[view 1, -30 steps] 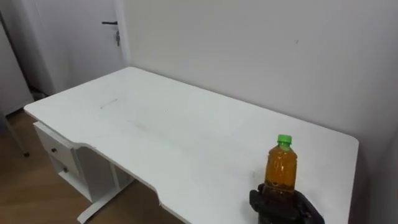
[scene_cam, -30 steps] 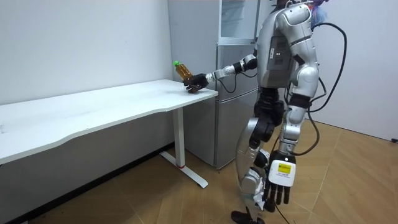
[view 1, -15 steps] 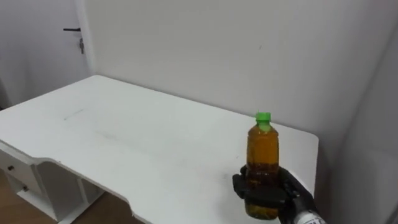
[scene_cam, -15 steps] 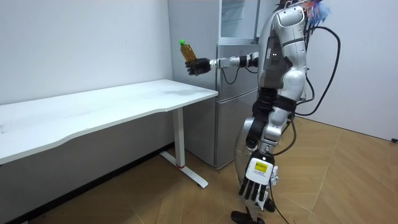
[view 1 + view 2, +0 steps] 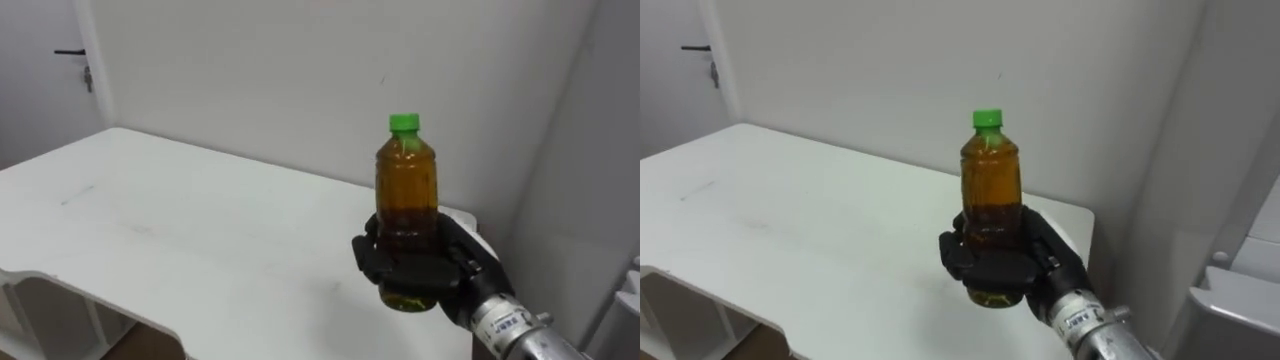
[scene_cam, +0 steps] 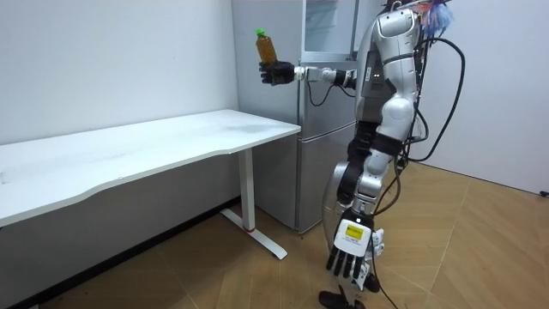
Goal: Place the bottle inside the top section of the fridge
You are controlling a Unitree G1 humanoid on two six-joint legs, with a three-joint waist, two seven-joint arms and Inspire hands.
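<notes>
Green-capped bottle (image 5: 406, 190) of amber liquid stands upright in right hand (image 5: 418, 272)

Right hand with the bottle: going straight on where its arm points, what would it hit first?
Probably the white wall behind the table; the right hand and bottle are held above the tabletop. Depth is unclear.

I'm looking down through both head eyes, close above the tabletop (image 5: 150, 230)'s end. The room camera is standing well back from the tabletop, facing it. All are sharing that end.
</notes>
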